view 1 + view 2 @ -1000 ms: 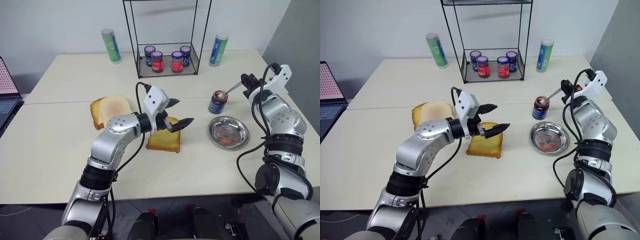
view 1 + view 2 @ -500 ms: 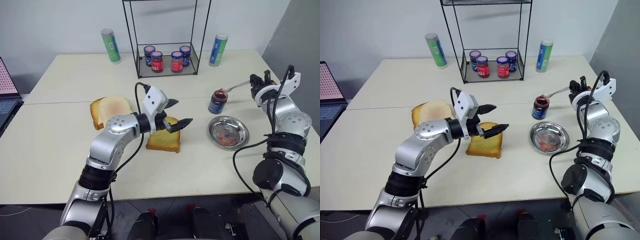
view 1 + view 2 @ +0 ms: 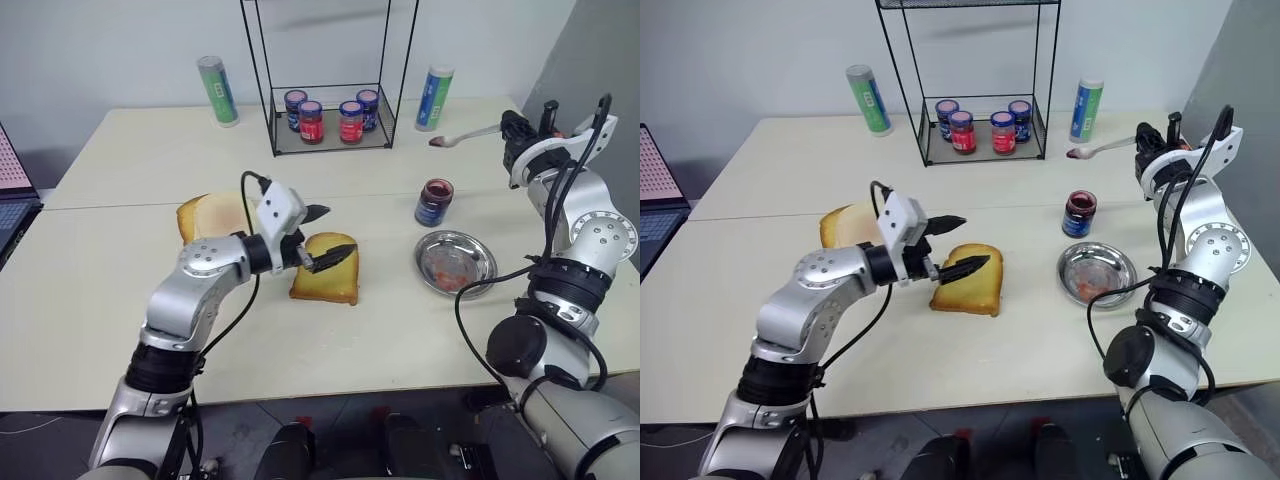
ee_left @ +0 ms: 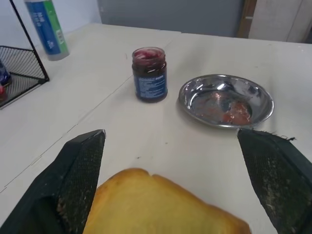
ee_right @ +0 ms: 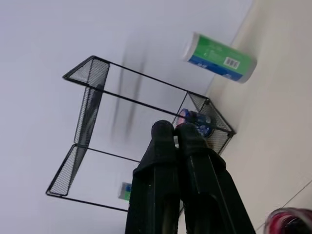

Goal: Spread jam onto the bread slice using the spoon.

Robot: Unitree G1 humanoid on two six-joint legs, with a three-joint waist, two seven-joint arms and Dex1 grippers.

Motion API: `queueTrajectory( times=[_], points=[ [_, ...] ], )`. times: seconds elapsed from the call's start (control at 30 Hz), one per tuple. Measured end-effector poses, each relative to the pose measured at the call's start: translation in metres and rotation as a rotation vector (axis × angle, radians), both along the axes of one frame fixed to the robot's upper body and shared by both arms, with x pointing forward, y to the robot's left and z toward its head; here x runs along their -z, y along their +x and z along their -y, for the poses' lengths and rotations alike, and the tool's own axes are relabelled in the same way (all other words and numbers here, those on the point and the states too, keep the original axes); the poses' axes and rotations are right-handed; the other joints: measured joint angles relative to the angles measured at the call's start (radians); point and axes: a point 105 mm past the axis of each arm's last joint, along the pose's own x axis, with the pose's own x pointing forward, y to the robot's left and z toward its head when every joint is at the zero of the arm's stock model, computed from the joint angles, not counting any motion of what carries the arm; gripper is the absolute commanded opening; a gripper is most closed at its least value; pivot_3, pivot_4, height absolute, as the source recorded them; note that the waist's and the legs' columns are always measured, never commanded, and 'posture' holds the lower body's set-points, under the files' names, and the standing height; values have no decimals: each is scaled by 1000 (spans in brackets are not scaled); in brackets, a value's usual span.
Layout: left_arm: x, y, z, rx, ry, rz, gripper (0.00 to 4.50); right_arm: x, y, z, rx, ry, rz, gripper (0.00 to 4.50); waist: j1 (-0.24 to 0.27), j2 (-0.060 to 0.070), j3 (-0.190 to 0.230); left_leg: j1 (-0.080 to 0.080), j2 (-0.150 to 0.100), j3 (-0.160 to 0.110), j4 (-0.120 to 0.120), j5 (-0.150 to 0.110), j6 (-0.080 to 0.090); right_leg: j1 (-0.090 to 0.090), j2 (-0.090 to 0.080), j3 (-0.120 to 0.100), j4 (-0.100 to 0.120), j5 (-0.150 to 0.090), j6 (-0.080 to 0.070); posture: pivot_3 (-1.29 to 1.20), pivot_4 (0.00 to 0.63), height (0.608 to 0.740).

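1. I'm seeing the right pincer [image 3: 1143,143] lifting the spoon [image 3: 1100,149] out of the jam jar [image 3: 1078,213]; it's now hanging well above the jar, bowl reddened.
2. The left pincer [image 3: 955,245] is sliding back leftward, jaws gaping over the bread slice [image 3: 970,279].
3. The right pincer is clamping the spoon's handle, pointing roughly level over the tabletop [image 3: 1040,340].

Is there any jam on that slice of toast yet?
No, the bread slice shows a plain golden top with no red spread.
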Motion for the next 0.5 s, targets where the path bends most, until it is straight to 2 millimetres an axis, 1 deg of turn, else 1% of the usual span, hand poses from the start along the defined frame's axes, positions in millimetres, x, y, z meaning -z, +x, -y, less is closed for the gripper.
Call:
queueTrajectory(
  times=[0.13,0.23,0.27,0.33,0.43,0.5],
  points=[
    [5,-11,-14,-25,-9,-11,4500,-11,-8,-28,-69,14,17,161,-2,1,0,0,1,0,0,0,0,0,0,1,0,0,0,0,150,740],
    [10,-21,-26,-51,-5,-27,4500,-18,-15,-48,-118,10,36,161,-1,1,0,0,0,-1,0,0,0,-1,0,1,0,0,0,0,150,740],
    [12,-28,-31,-62,-1,-31,4500,-19,-18,-56,-134,-3,40,161,-1,1,0,0,1,-1,-1,0,0,-1,0,1,0,0,0,0,150,740],
    [22,-39,-41,-84,11,-69,4500,-14,-25,-71,-176,-31,42,161,-2,2,0,0,1,-1,-1,0,0,-1,0,1,0,0,0,0,150,740],
    [31,-54,-49,-106,9,-108,4500,3,-31,-89,-225,-115,13,161,1,2,0,0,0,-1,0,0,0,0,0,1,0,0,0,0,150,740],
    [41,-66,-54,-132,21,-140,4500,16,-39,-105,-283,-235,24,161,3,2,0,0,0,-1,0,0,0,0,0,1,0,0,0,0,150,740]
  ],
)
